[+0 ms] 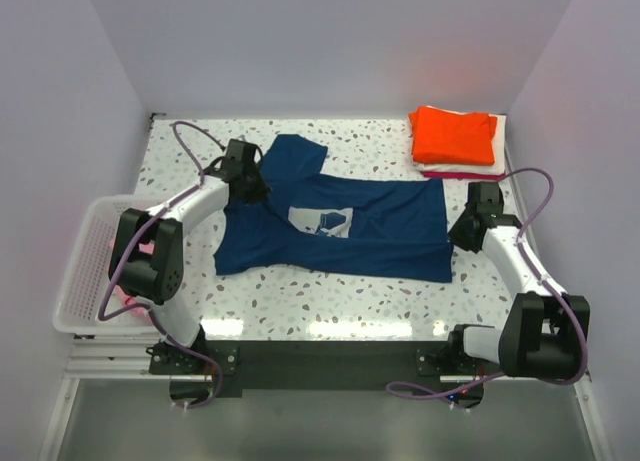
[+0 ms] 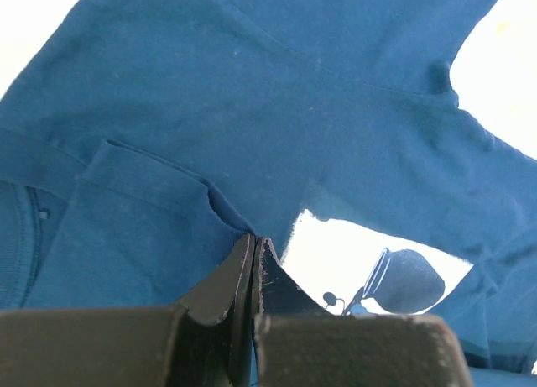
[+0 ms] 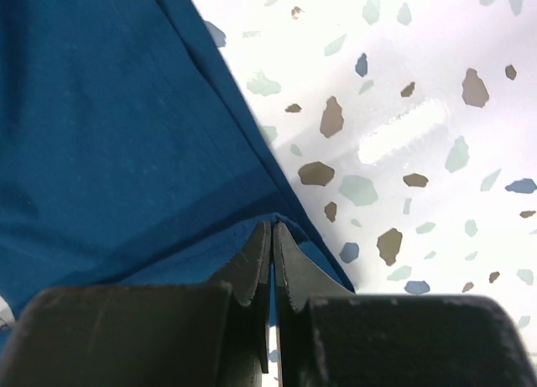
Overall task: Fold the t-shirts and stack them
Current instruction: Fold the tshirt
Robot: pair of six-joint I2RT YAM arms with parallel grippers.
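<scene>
My left end effector point(image 1: 252, 191) and right end effector point(image 1: 460, 231) each pinch an edge of the navy shirt point(image 1: 350, 236), which is spread on the bench point(image 1: 330, 301). The folded shirts point(image 1: 455, 136) sit far right, a basket point(image 1: 80, 281) left.

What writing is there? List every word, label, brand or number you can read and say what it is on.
None can be read. The pale chest print on the blue shirt shows only a dark picture, no legible letters. The folded orange shirt and the basket show no writing.
</scene>
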